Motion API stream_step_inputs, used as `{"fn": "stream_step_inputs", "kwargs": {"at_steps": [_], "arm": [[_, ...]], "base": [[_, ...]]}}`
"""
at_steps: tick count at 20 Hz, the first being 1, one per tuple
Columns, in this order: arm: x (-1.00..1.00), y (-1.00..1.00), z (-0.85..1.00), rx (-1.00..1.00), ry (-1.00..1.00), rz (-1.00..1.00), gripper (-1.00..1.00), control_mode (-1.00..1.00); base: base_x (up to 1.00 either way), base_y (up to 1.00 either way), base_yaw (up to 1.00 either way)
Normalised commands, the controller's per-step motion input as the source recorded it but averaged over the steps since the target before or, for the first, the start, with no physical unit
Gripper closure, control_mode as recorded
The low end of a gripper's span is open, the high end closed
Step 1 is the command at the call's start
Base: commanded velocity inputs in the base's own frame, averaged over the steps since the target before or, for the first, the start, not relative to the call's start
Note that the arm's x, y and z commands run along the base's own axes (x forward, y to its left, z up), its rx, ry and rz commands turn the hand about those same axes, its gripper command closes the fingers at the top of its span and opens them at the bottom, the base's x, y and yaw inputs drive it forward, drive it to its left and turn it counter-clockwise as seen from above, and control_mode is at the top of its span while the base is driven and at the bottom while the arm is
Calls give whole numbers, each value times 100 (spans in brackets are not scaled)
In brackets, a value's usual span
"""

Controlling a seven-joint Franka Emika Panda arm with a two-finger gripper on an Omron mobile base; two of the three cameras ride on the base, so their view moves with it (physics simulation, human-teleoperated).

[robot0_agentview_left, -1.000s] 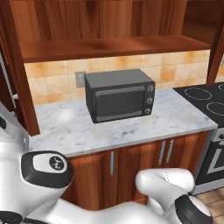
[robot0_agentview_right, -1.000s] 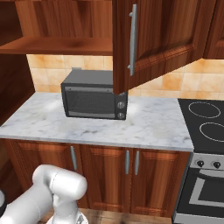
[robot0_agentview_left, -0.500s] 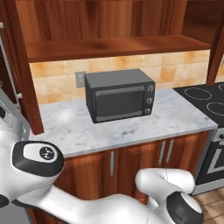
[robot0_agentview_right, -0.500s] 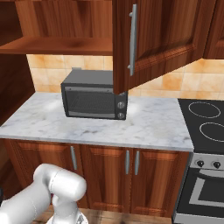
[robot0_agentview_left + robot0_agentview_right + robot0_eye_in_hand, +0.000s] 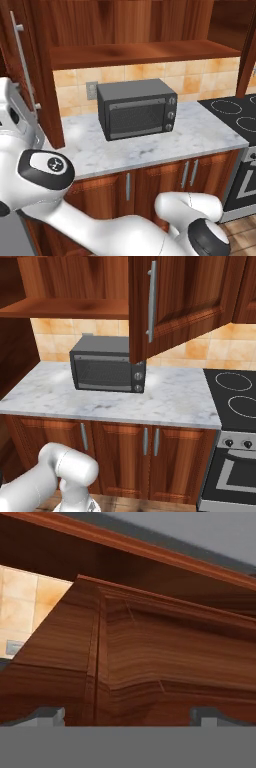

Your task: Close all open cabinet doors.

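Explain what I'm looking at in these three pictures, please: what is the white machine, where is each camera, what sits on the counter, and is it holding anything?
The white machine is a robot arm on a driving base, in a simulated kitchen. Two cameras ride on the base behind the arm, one at its left and one at its right, looking forward over the marble counter. On it stands a dark toaster oven; a stovetop lies beside the counter. The third camera sits on the hand and looks along the gripper, whose open fingers hold nothing; it faces reddish wood close up, apparently a cabinet door. Two upper cabinet doors stand open: the left door beside the arm, and the right door hanging out over the oven.
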Motion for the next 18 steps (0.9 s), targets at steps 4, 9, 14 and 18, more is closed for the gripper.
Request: {"fn": "stream_step_inputs", "kwargs": {"at_steps": [4,9,14,18], "arm": [[51,-35,0,7,0,-10,-100,-100],[60,-30,0,6,0,-11,-100,-100],[51,-25,0,3,0,-9,-100,-100],[47,-29,-1,4,0,-8,-100,-100]], "base": [[0,0,0],[0,0,0],[0,0,0],[0,0,0]]}}
